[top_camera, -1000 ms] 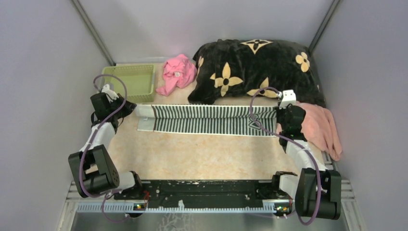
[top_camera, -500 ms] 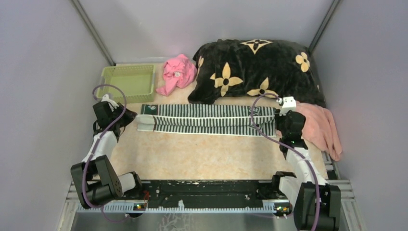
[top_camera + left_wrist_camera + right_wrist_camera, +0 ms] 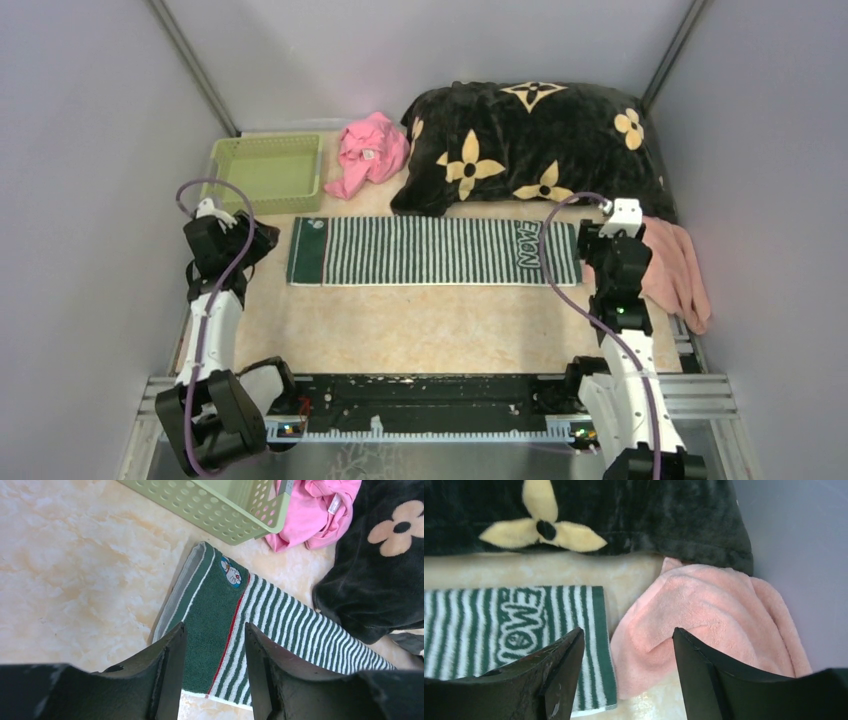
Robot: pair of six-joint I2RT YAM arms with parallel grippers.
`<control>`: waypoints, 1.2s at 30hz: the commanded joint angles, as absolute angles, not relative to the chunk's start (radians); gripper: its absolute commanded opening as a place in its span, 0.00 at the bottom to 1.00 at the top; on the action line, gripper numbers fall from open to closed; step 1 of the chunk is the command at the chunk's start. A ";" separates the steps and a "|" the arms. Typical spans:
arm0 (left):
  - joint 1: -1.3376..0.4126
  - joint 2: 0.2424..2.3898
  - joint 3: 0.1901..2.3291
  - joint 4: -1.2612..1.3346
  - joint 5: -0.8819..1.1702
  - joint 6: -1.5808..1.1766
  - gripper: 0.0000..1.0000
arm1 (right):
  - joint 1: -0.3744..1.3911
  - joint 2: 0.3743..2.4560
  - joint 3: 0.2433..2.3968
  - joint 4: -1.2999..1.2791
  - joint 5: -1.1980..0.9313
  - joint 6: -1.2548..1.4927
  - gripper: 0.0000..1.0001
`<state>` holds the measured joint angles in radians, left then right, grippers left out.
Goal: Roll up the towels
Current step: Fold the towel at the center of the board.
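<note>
The dark green and white striped towel (image 3: 430,251) lies folded flat across the table's middle. Its plain green end with a small cartoon patch (image 3: 210,600) is on the left, and its lettered end (image 3: 514,625) is on the right. The salmon-pink towel (image 3: 675,270) sits bunched at the right wall, next to the striped towel's right end (image 3: 704,610). My left gripper (image 3: 262,242) hovers open just left of the towel's left end (image 3: 214,626) and holds nothing. My right gripper (image 3: 592,242) is open over the gap between the two towels (image 3: 628,630), also holding nothing.
A light green perforated basket (image 3: 268,170) stands at the back left. A bright pink garment (image 3: 370,150) lies beside it. The big black blanket with tan flowers (image 3: 530,140) fills the back right and touches the pink towel. Grey walls close in both sides.
Both grippers opened and let go of the striped towel's ends, then drew back outward. The towel, partly folded lengthwise before, now lies folded flat in the same place.
</note>
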<state>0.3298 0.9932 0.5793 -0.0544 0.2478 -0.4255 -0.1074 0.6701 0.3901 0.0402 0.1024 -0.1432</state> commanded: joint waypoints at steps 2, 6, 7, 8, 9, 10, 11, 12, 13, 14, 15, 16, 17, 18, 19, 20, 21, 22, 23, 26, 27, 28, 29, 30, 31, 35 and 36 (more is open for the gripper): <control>0.327 1.024 0.637 -0.138 0.324 -0.400 0.53 | -0.111 0.671 0.568 -0.117 0.109 0.114 0.66; 0.290 1.098 0.690 -0.169 0.358 -0.378 0.54 | -0.112 0.788 0.645 -0.208 0.012 0.212 0.66; 0.266 1.123 0.702 -0.170 0.348 -0.378 0.54 | -0.112 0.824 0.654 -0.213 -0.027 0.235 0.66; 0.238 1.146 0.716 -0.168 0.337 -0.382 0.54 | -0.112 0.859 0.658 -0.212 -0.062 0.262 0.66; 0.210 1.168 0.729 -0.164 0.324 -0.384 0.55 | -0.112 0.905 0.654 -0.198 -0.091 0.284 0.65; 0.178 1.198 0.742 -0.158 0.308 -0.388 0.55 | -0.111 0.938 0.645 -0.176 -0.108 0.308 0.65; 0.146 1.229 0.758 -0.157 0.286 -0.388 0.55 | -0.112 0.968 0.635 -0.153 -0.118 0.334 0.65; 0.102 1.260 0.773 -0.154 0.264 -0.386 0.55 | -0.111 0.999 0.626 -0.123 -0.130 0.354 0.65; 0.072 1.293 0.788 -0.152 0.245 -0.383 0.55 | -0.108 1.027 0.619 -0.099 -0.142 0.370 0.65; 0.053 1.326 0.803 -0.151 0.230 -0.383 0.55 | -0.105 1.059 0.615 -0.082 -0.149 0.382 0.65; 0.042 1.359 0.814 -0.149 0.224 -0.384 0.55 | -0.100 1.091 0.614 -0.066 -0.152 0.390 0.66; 0.035 1.391 0.825 -0.143 0.224 -0.386 0.55 | -0.097 1.124 0.613 -0.053 -0.161 0.395 0.66; 0.032 1.419 0.832 -0.135 0.223 -0.388 0.54 | -0.094 1.156 0.614 -0.044 -0.166 0.399 0.67; 0.030 1.445 0.837 -0.129 0.219 -0.391 0.54 | -0.094 1.187 0.617 -0.040 -0.167 0.410 0.68; 0.029 1.468 0.840 -0.127 0.216 -0.391 0.54 | -0.093 1.222 0.619 -0.039 -0.170 0.421 0.69; 0.029 1.492 0.841 -0.129 0.211 -0.390 0.54 | -0.094 1.252 0.621 -0.042 -0.173 0.432 0.69; 0.030 1.514 0.843 -0.138 0.206 -0.388 0.54 | -0.094 1.282 0.620 -0.046 -0.179 0.449 0.69; 0.031 1.538 0.842 -0.151 0.196 -0.385 0.53 | -0.094 1.310 0.619 -0.051 -0.186 0.463 0.69; 0.032 1.550 0.839 -0.167 0.186 -0.382 0.53 | -0.094 1.334 0.618 -0.063 -0.189 0.473 0.69; 0.055 1.542 0.799 -0.227 0.158 -0.373 0.51 | -0.094 1.379 0.622 -0.145 -0.161 0.494 0.69; 0.070 1.522 0.775 -0.247 0.154 -0.373 0.51 | -0.094 1.374 0.615 -0.187 -0.148 0.495 0.70; 0.098 1.491 0.751 -0.263 0.156 -0.372 0.51 | -0.094 1.359 0.601 -0.212 -0.136 0.496 0.70; 0.118 1.455 0.722 -0.278 0.154 -0.366 0.51 | -0.094 1.338 0.584 -0.234 -0.121 0.498 0.70; 0.137 1.417 0.698 -0.296 0.148 -0.365 0.51 | -0.094 1.311 0.562 -0.252 -0.110 0.502 0.71; 0.151 1.379 0.682 -0.319 0.132 -0.364 0.52 | -0.094 1.284 0.537 -0.268 -0.101 0.503 0.71; 0.181 1.273 0.677 -0.406 0.067 -0.344 0.56 | -0.094 1.192 0.481 -0.313 -0.094 0.483 0.71; 0.186 1.257 0.681 -0.416 0.058 -0.342 0.58 | -0.093 1.175 0.487 -0.319 -0.105 0.471 0.71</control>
